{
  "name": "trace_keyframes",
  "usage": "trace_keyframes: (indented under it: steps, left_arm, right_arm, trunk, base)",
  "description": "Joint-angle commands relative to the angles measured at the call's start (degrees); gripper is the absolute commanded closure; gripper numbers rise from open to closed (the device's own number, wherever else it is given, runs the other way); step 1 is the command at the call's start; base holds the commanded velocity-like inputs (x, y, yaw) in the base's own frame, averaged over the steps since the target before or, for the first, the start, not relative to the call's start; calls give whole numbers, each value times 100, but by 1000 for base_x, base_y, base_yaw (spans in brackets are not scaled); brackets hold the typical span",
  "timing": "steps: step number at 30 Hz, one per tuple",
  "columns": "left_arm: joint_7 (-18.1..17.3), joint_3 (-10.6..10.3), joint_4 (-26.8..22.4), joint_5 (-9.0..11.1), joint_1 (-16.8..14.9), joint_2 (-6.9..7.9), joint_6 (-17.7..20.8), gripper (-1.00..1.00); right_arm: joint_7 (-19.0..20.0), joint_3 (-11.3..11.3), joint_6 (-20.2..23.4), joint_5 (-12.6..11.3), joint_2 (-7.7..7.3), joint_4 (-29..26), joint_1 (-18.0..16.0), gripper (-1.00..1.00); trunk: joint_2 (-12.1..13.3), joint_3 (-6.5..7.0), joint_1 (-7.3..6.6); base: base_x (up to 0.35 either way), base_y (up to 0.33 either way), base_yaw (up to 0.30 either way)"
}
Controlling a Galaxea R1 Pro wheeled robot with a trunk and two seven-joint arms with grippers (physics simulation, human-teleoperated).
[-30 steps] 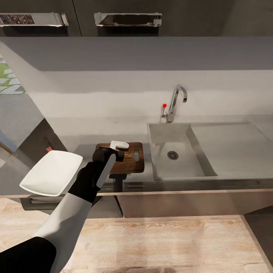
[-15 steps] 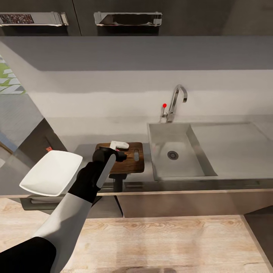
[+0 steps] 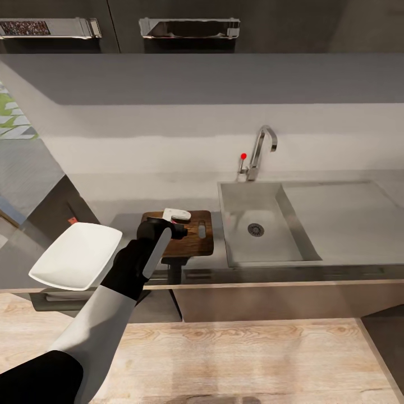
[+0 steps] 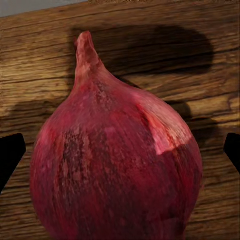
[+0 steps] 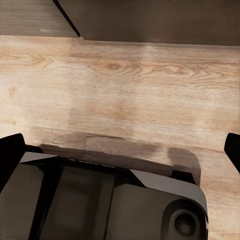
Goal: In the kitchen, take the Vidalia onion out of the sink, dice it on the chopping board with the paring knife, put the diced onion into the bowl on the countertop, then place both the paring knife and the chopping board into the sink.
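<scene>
A dark red onion [image 4: 117, 165] with a pointed top rests on the brown wooden chopping board [image 3: 196, 241]. In the left wrist view the two black fingertips [image 4: 11, 155] stand wide apart on either side of it, with a gap at each side. My left gripper [image 3: 173, 225] hovers low over the board, open around the onion [image 3: 178, 223]. The small white shape over the board's far edge is part of my left gripper, not the paring knife. The white bowl [image 3: 76, 255] sits left of the board. My right gripper [image 5: 120, 150] is open, above the floor.
The grey sink [image 3: 280, 193] with round drain [image 3: 255, 229] lies right of the board, its drainboard [image 3: 342, 213] further right. A chrome tap [image 3: 261, 148] with a red knob [image 3: 243, 156] stands behind it. Dark cabinets hang above the countertop [image 3: 118, 193]. The wood floor [image 5: 125, 85] lies below.
</scene>
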Motion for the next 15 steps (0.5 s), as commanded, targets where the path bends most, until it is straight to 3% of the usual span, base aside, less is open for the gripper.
trace_keyframes:
  steps: [1,15]
  left_arm:
    - [58,-7,-5,60,-5,1,15,-100]
    - [58,-7,-10,58,-5,6,15,-100]
  right_arm:
    - [10,-14,-11,59,3,-8,2,-100]
    - [10,-14,-17,59,3,-8,2,-100]
  trunk:
    - [-10,-3,3]
    - [-10,118,3]
  base:
    - [0,0,0]
    - [0,0,0]
